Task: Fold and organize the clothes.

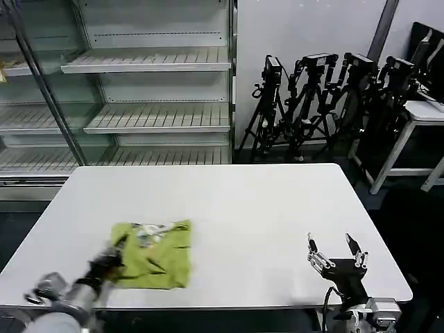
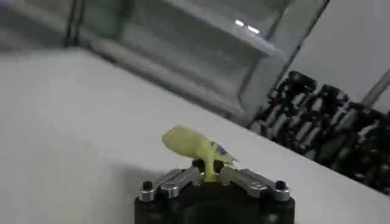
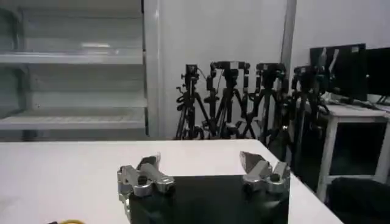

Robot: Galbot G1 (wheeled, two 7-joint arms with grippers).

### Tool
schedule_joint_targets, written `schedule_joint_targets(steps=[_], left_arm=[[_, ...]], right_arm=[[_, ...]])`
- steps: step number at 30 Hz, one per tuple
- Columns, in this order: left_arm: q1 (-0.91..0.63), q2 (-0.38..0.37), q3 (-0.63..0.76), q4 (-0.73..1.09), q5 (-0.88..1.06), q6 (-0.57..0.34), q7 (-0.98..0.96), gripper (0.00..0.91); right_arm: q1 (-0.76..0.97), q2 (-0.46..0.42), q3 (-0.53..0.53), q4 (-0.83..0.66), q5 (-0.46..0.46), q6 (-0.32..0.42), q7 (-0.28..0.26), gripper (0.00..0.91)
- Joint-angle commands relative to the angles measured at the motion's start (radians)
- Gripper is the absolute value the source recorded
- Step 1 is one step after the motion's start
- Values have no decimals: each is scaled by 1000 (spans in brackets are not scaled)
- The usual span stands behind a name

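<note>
The lime yellow-green shirt (image 1: 154,253) lies in a wrinkled square near the front left of the white table (image 1: 236,208), its white-and-dark print showing on top. My left gripper (image 1: 109,262) is at the shirt's left edge, shut on a pinch of the fabric; in the left wrist view the yellow cloth (image 2: 194,145) rises from between the closed fingers (image 2: 207,172). My right gripper (image 1: 337,250) hovers open over the front right of the table, apart from the shirt, with nothing between its fingertips (image 3: 201,163).
Glass-fronted empty shelving (image 1: 139,90) stands behind the table at the left. Black camera tripods (image 1: 319,104) and a white side table (image 1: 416,118) stand behind at the right. Bare tabletop stretches between the shirt and the right gripper.
</note>
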Motion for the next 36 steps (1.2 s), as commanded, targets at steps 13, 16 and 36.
schedule_joint_targets(steps=[13, 16, 36], left_arm=[[49, 216, 282, 97, 1239, -371, 159, 30], [-19, 134, 442, 228, 1371, -417, 137, 30], [-194, 121, 397, -170, 460, -94, 115, 30]], right_arm=[[-12, 9, -7, -15, -3, 45, -13, 907], [-33, 13, 7, 7, -8, 45, -13, 907], [-72, 39, -4, 61, -43, 42, -9, 907]])
